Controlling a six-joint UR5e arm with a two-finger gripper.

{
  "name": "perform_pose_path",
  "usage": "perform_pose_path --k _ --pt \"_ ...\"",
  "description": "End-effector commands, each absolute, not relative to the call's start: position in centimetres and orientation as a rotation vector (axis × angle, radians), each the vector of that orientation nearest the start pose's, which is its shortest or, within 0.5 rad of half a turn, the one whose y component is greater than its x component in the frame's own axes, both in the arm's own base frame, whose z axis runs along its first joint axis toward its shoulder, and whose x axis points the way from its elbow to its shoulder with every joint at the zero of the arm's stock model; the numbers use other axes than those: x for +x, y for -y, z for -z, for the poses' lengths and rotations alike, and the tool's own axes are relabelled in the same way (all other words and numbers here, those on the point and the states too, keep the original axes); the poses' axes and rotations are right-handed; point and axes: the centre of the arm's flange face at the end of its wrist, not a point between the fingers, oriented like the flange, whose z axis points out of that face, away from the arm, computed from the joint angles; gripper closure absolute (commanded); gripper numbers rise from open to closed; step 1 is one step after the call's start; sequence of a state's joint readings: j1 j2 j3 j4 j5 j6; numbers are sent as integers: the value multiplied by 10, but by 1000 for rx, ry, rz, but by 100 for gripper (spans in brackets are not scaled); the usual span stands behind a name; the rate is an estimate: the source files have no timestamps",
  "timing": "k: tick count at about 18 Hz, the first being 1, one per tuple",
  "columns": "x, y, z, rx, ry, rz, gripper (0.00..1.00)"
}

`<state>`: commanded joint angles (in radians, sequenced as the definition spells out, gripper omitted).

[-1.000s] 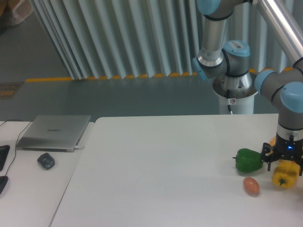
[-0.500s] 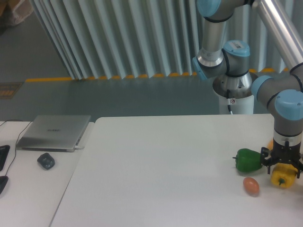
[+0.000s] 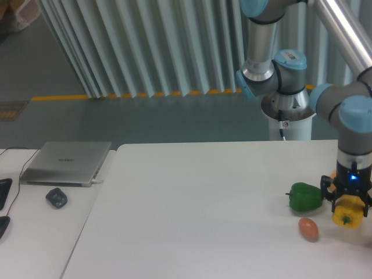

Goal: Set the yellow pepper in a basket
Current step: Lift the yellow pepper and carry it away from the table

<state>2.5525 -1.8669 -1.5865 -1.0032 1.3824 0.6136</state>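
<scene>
Gripper (image 3: 349,204) pinching yellow pepper (image 3: 347,213) at lower right of frame, beside green pepper (image 3: 306,197). Step: lift, apparently. Next: carry to basket; none in view.

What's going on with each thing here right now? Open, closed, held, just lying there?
pincer: closed on the yellow pepper
yellow pepper: held in the pincer, near the table's right edge
green pepper: lying on the table, untouched
orange-tan egg-shaped item: lying on the table, untouched
laptop: lid closed, lying flat
mouse: resting beside the laptop
</scene>
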Motion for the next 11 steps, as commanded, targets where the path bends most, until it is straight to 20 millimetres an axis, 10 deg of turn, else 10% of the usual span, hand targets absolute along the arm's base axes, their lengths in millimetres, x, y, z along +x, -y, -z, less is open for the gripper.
perform_pose_path --k 3,11 --pt "-459 -452 -410 -2766 436 -104 58" --pt "-554 -340 -397 -2848 -10 -252 57"
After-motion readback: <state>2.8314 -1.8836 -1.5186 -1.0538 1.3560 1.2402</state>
